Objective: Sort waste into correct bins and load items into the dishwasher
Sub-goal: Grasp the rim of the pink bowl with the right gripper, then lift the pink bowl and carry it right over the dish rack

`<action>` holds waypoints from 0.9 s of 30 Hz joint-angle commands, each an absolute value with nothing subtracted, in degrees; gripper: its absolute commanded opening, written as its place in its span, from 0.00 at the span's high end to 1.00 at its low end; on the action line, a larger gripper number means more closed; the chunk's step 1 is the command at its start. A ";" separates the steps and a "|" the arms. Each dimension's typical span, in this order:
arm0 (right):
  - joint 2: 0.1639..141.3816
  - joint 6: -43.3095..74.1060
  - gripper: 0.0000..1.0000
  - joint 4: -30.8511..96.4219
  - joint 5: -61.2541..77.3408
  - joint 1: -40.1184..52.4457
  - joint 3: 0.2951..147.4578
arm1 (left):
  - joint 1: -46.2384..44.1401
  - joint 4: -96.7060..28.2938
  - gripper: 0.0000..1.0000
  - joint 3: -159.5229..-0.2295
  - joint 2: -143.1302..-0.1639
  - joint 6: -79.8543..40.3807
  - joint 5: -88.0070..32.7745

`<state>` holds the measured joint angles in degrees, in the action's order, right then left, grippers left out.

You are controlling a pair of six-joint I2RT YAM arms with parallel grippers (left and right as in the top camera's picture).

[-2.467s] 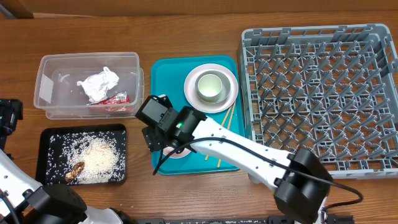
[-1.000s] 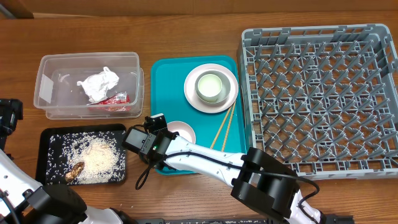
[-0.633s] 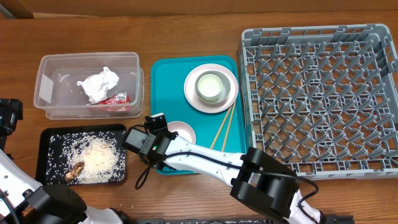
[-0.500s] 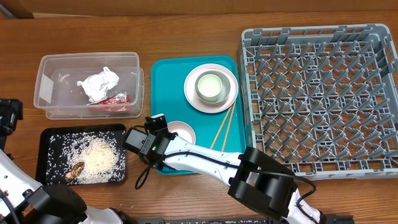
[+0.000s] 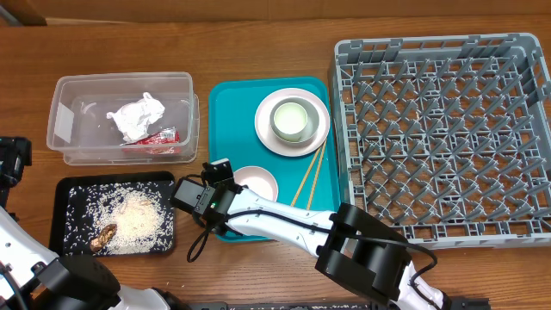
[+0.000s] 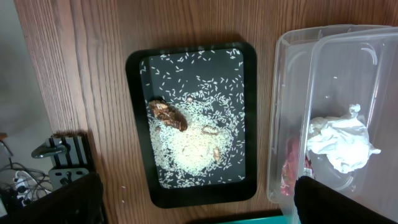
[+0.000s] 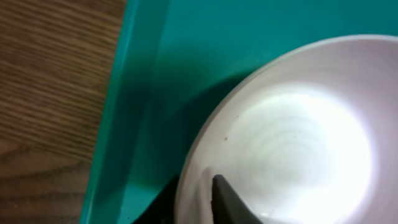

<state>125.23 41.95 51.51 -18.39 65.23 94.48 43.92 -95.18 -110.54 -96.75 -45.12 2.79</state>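
Right gripper (image 7: 194, 190) is down at the left front corner of the teal plastic serving tray (image 5: 232, 108). Its 2 fingers are closed on the rim of the small round white dish (image 5: 258, 182), 1 finger inside and 1 outside. The dish sits on the tray.

Left gripper (image 6: 198, 193) is wide open and holds nothing, above the shallow black rectangular tray (image 5: 60, 215).

Loose white rice (image 5: 133, 215) and a brown food scrap (image 5: 103, 238) lie in the black tray. The crumpled white paper napkin (image 5: 136, 117) and small red wrapper (image 5: 157, 138) are in the clear plastic rectangular tub (image 5: 65, 112).

The large round white plate (image 5: 318, 129) is at the teal tray's back, with a small white cup (image 5: 291, 119) on it. 2 thin wooden chopsticks (image 5: 308, 176) lie just beside the dish.

The large grey plastic dish rack (image 5: 443, 138) stands right of the tray.
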 commanded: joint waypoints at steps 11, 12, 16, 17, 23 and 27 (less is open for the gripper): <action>125.32 42.26 0.96 61.98 -18.83 63.94 107.26 | 44.23 -95.31 0.00 -111.26 -96.27 -46.30 3.55; 125.25 42.26 0.96 63.46 -18.81 63.51 109.01 | 44.23 -95.31 0.00 -111.26 -96.27 -46.30 3.55; 125.03 42.24 0.96 69.87 -18.74 60.82 117.03 | 44.23 -95.33 0.00 -111.26 -96.27 -46.30 3.55; 124.95 42.19 0.96 71.40 -18.55 60.05 119.02 | 44.23 -95.31 0.00 -111.26 -96.27 -46.30 3.53; 123.92 40.14 0.96 80.03 -17.74 53.67 130.96 | 44.23 -95.31 0.00 -111.26 -96.27 -46.30 3.55; 122.41 34.63 0.96 83.74 -14.28 46.02 139.33 | 44.23 -95.33 0.00 -111.26 -96.27 -46.30 3.53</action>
